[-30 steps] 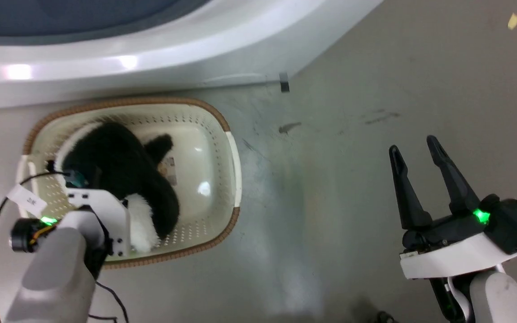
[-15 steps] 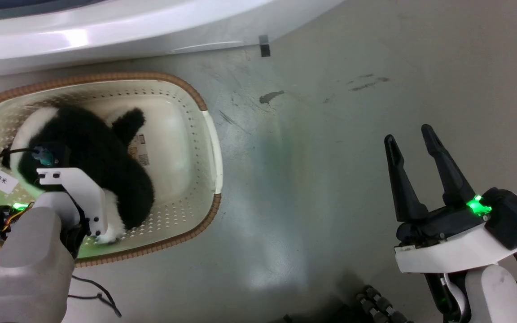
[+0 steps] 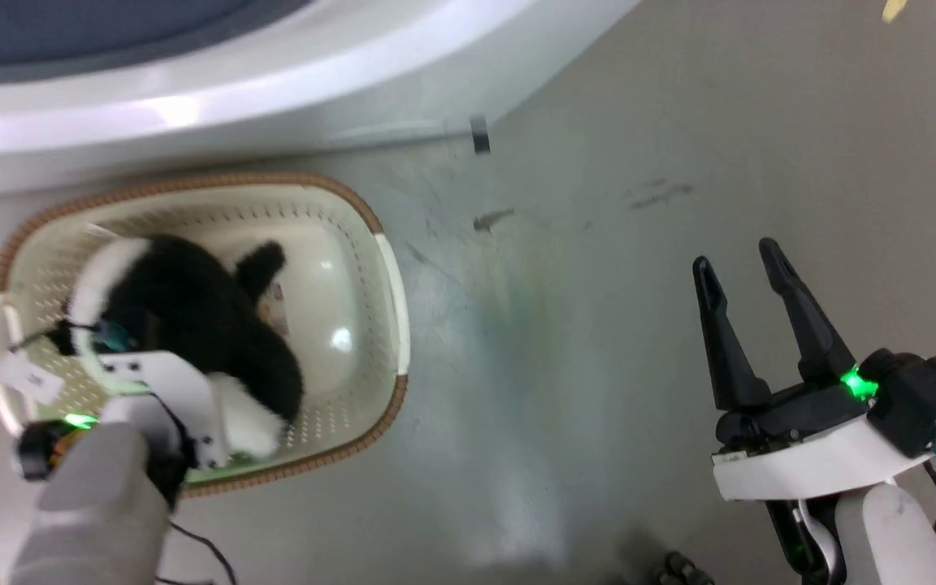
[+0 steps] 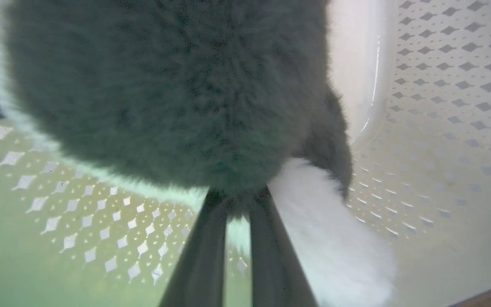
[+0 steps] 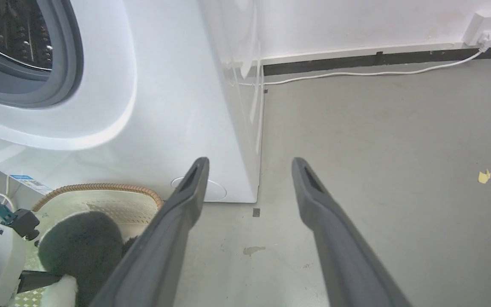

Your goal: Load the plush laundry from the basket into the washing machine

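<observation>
Plush laundry [image 3: 192, 317] pinched in the basket [image 3: 391, 268] by the left gripper [image 4: 237, 198].
In the head view, the basket is seen at 9 o'clock on the floor [image 3: 582, 341], near the washing machine [image 3: 289, 89] at 11 o'clock. The plush laundry is found inside it, and its dark fur is pinched between the nearly closed left jaws. At 4 o'clock, the right gripper [image 3: 734, 258] is seen with its jaws spread.

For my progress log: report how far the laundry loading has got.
Nothing is loaded yet: the plush laundry lies in the basket. In hand: the left gripper is pinched on its dark fur; the right gripper hangs open over the floor. Left: lift the toy and put it into the washing machine.
</observation>
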